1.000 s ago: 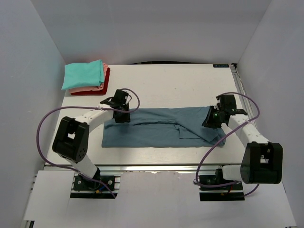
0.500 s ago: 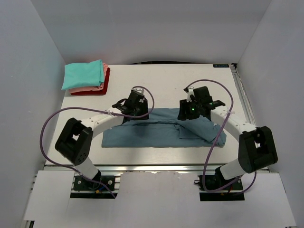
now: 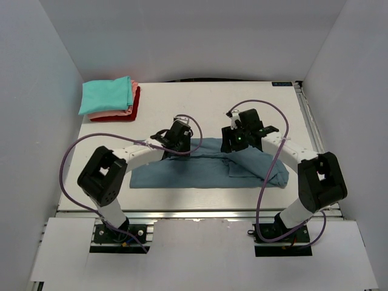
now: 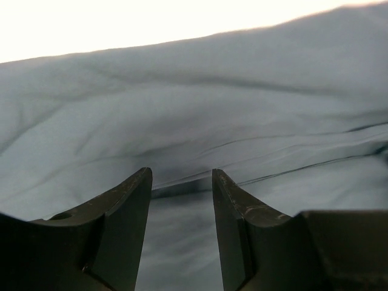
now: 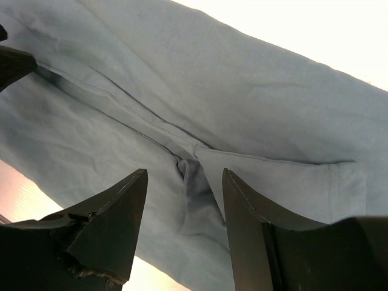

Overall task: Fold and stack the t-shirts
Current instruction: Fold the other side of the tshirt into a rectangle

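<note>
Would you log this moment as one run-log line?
left gripper: open over blue t-shirt | right gripper: open over it | folded stack: far left

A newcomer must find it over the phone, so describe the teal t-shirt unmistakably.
On the white table, look to the far left corner, where three folded shirts are stacked. The teal t-shirt is the top one. It lies above the salmon-pink shirt and red shirt, and unlike the slate-blue shirt spread out nearer the front edge, it is neatly folded and mint-coloured.
</note>
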You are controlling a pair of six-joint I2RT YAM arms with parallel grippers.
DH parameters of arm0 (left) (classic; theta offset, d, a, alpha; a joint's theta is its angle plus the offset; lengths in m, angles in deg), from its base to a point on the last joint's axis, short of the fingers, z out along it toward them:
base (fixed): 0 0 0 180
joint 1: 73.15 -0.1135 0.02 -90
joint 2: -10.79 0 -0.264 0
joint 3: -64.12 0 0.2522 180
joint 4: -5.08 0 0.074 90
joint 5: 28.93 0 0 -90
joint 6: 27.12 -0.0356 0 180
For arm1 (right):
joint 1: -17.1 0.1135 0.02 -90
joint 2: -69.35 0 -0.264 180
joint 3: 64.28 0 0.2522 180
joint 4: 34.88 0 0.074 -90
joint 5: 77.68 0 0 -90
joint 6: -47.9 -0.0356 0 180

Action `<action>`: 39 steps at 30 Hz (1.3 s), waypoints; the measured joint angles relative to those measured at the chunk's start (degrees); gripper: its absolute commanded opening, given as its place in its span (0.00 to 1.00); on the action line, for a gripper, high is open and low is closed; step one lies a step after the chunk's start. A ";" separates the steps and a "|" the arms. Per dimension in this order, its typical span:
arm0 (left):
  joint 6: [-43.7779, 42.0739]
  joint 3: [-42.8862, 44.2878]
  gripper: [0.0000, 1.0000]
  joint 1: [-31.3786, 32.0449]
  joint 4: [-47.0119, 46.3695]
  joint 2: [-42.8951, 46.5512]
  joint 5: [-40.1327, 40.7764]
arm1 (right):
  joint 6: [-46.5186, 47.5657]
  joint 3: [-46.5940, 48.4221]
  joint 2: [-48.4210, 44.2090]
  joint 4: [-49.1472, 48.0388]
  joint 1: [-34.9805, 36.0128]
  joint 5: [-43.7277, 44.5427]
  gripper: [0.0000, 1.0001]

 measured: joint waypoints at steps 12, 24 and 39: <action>-12.44 1.03 0.56 0.44 6.03 -1.62 3.85 | 1.92 0.00 0.11 -0.20 0.02 -0.07 0.60; -19.69 3.34 0.53 0.44 6.54 -5.90 1.60 | 4.76 0.11 2.89 -0.20 0.28 -0.24 0.60; -23.21 6.27 0.00 0.46 8.35 -8.66 0.50 | 8.11 1.40 5.18 -0.02 1.05 -0.55 0.54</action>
